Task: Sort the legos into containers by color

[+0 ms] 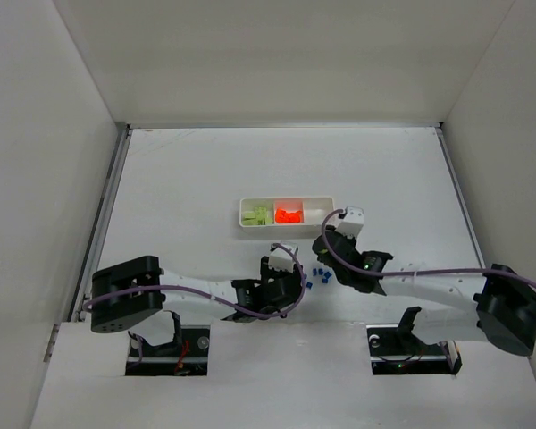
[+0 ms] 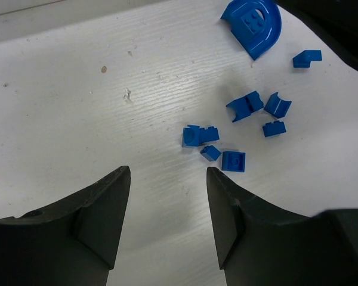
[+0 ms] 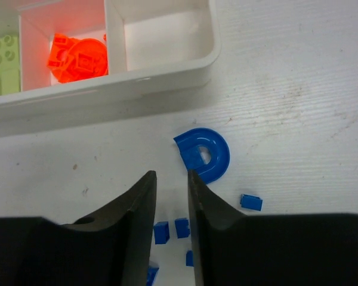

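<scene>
The white tray [image 1: 324,200] has lime green legos [image 3: 5,59] in its left compartment, orange legos [image 3: 77,56] in the middle one, and a bare right compartment [image 3: 161,36]. Several small blue legos [image 2: 244,106] and a larger blue arch piece [image 3: 204,155] lie loose on the table, just in front of the tray's right end [image 1: 317,273]. My left gripper [image 2: 168,174] stands half open over bare table, with the blue pile ahead and to its right. My right gripper [image 3: 170,176] hovers over the blue pieces. Its jaws are slightly apart and hold nothing, and the arch lies just beyond the right fingertip.
Both arms reach in towards the table's middle, and their grippers [image 1: 295,277] [image 1: 324,246] are close together beside the blue pile. White walls enclose the table on three sides. The dark body of the right arm fills the top right corner of the left wrist view [image 2: 340,30].
</scene>
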